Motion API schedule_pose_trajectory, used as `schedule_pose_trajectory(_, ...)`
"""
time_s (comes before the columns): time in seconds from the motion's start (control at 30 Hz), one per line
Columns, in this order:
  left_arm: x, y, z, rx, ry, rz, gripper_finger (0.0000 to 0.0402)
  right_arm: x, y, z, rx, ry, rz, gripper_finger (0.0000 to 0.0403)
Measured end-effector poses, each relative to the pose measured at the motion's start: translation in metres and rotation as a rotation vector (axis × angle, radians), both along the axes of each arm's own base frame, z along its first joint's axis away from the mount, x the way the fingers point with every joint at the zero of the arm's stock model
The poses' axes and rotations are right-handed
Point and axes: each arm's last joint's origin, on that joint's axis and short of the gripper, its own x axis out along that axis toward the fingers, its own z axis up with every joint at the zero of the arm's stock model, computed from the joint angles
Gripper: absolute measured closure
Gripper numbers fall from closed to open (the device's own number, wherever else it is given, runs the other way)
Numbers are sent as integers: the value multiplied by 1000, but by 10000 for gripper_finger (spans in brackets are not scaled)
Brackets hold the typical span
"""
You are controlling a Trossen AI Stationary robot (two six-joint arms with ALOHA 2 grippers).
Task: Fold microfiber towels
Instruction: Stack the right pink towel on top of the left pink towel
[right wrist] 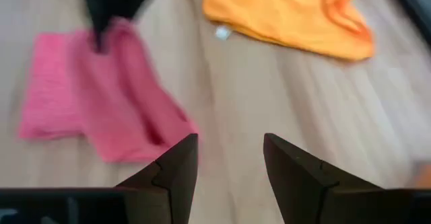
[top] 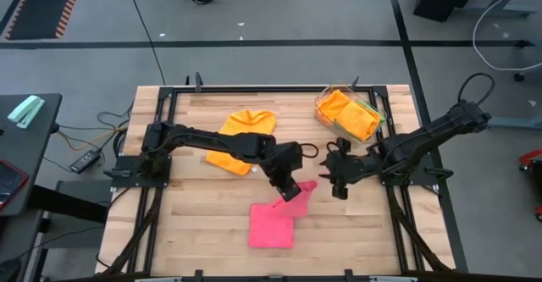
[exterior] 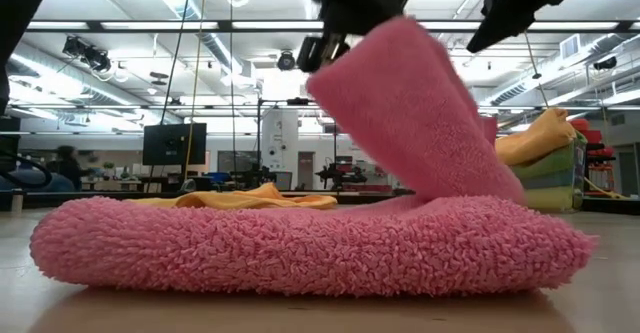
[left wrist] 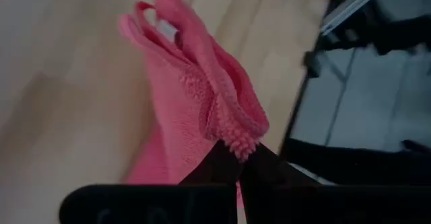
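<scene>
While the pink towel is lying near the front edge of the bench, you are seeing the left end effector pinching one of its corners and holding that corner raised above the folded part. Just beside it, the right end effector is hovering with its fingers parted and gripping nothing. Farther back, an orange towel is lying spread on the bench, well apart from the pink one. At the far right corner, a clear tray is holding orange and green towels.
</scene>
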Motion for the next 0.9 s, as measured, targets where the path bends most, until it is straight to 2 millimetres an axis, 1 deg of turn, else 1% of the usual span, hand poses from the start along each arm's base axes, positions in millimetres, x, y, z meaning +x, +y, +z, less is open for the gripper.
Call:
schedule_pose_trajectory(0.07, 0, -11, 4, -31, -4, 18, 394, -6, -3, 3, -26, -1, -9, 226)
schedule_pose_trajectory(0.2, -1, -41, 6, -82, -11, 9, 394, -15, -8, 9, -52, -15, -28, 226)
schedule_pose_trajectory(0.33, 0, -65, 12, -157, -55, 21, 394, -16, -9, 11, -58, -20, -25, 226)
schedule_pose_trajectory(0.43, 1, -77, 17, -199, -93, 49, 394, -16, -9, 11, -54, -20, -29, 226)
schedule_pose_trajectory(0.6, -4, -95, 20, -191, -92, 93, 394, -15, -8, 10, -37, -23, -38, 226)
schedule_pose_trajectory(0.67, -11, -101, 20, -158, -63, 93, 394, -15, -8, 10, -25, -28, -45, 226)
schedule_pose_trajectory(0.8, -24, -112, 10, -87, 43, 67, 394, -15, -5, 11, -14, -40, -39, 226)
schedule_pose_trajectory(0.9, -29, -116, 6, -62, 81, 53, 394, -15, -2, 12, -2, -51, -36, 226)
